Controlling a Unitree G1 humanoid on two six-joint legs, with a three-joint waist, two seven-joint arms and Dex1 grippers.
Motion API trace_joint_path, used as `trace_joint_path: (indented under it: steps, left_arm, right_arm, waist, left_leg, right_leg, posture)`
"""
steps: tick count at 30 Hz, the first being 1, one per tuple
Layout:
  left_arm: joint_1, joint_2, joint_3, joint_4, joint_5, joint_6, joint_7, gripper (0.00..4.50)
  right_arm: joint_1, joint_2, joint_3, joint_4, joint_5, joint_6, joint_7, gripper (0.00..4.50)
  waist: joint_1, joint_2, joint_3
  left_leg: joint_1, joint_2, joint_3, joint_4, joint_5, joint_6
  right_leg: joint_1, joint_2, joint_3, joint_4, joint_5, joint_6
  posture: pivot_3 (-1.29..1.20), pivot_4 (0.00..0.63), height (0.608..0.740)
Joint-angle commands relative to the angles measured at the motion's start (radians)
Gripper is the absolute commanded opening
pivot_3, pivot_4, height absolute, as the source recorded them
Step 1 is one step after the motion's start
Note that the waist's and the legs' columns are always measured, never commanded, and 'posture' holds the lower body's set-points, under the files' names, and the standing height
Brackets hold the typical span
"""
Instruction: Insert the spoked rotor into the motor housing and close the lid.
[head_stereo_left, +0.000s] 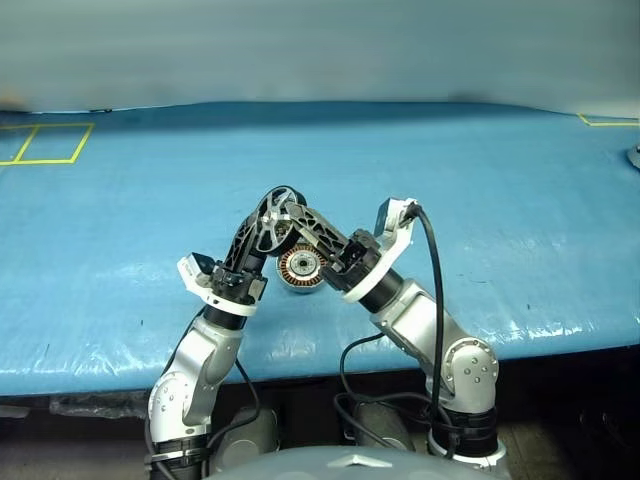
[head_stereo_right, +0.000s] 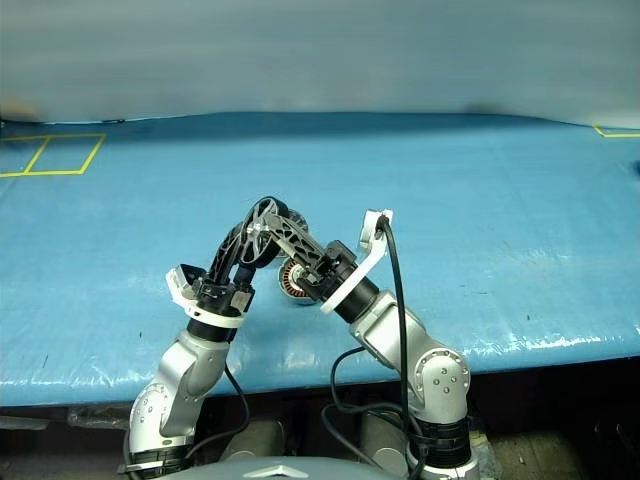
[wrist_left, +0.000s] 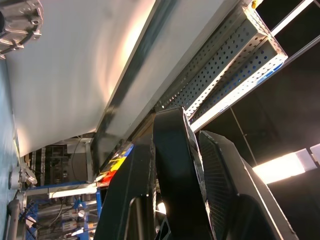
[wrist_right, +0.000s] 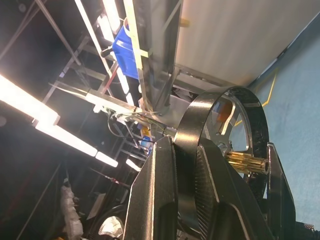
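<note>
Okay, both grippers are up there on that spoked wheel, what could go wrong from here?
1. Both the left gripper and right gripper pinch the spoked rotor in mid-air above the blue table; if one lets go before the other grips firmly, it may drop.
2. The motor housing lies flat with its open side up, but insertion could push it away.

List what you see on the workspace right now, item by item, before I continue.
Surface: blue covered table, yellow tape squares at the far corners.
Job's things: black-rimmed, silver-spoked rotor held above the table; round silver motor housing with copper windings on the table below it, open; lid likely the silver round part partly hidden behind the rotor.
Clutter: grey object cut off at the right edge, cannot identify.
Grippers: left end effector and right end effector both closed on the rotor's rim.
Cables: black cable along the right arm, off the table.
Surroundings: plain grey wall behind.
</note>
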Motion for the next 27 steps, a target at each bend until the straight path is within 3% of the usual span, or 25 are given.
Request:
trace_joint_path:
  steps: [1,8,11,13,19,27]
  left_arm:
    - [-0.01,-0.025,-0.041,-0.02,0.028,0.009,0.008,0.98]
    - [-0.015,-0.021,-0.04,-0.022,0.04,0.003,0.022,0.88]
    - [-0.019,-0.022,-0.038,-0.023,0.05,-0.003,0.024,0.8]
    - [-0.021,-0.023,-0.038,-0.023,0.056,-0.007,0.024,0.41]
    - [-0.027,-0.021,-0.039,-0.024,0.075,-0.019,0.027,0.42]
    - [-0.039,-0.004,-0.033,-0.035,0.171,-0.039,0.017,0.42]
  right_arm:
    - [0.004,-0.005,0.034,0.0,-0.035,-0.009,-0.034,0.12]
    - [0.02,-0.04,0.01,-0.001,-0.043,-0.025,-0.02,0.12]
    - [0.033,-0.053,-0.015,-0.012,-0.011,-0.045,-0.014,1.17]
    - [0.034,-0.067,-0.025,-0.021,-0.032,-0.055,-0.029,1.83]
    - [0.04,-0.086,-0.073,0.002,-0.052,-0.092,-0.112,3.79]
    - [0.049,-0.113,-0.09,0.005,-0.192,-0.114,-0.167,3.81]
  waist:
    - [0.0,0.0,0.0]
    - [0.003,0.0,0.0]
    - [0.007,-0.001,0.0]
    - [0.008,-0.001,0.0]
    - [0.009,-0.001,0.001]
    - [0.009,-0.001,0.001]
  left_leg:
    - [0.0,0.0,0.0,0.0,0.0,0.0]
    - [0.0,0.0,0.0,0.0,0.0,0.0]
    - [0.0,0.0,0.0,-0.001,0.0,0.0]
    - [-0.001,0.0,0.0,-0.001,0.0,0.001]
    - [-0.001,0.0,0.0,-0.001,-0.001,0.001]
    - [-0.001,0.0,0.001,-0.002,-0.001,0.002]
  right_leg:
    - [0.0,0.0,0.0,0.0,0.0,0.0]
    - [0.0,0.0,0.0,-0.001,-0.001,0.002]
    - [0.001,0.0,0.0,-0.002,-0.001,0.002]
    - [0.0,0.0,0.0,-0.003,0.0,0.0]
    - [0.0,0.0,0.0,-0.004,0.0,0.0]
    - [0.001,0.0,0.0,-0.007,0.001,0.001]
  posture:
    - [0.0,0.15,0.74]
    - [0.0,0.15,0.74]
    - [0.0,0.15,0.74]
    - [0.0,0.15,0.74]
    - [0.0,0.15,0.74]
    - [0.0,0.15,0.74]
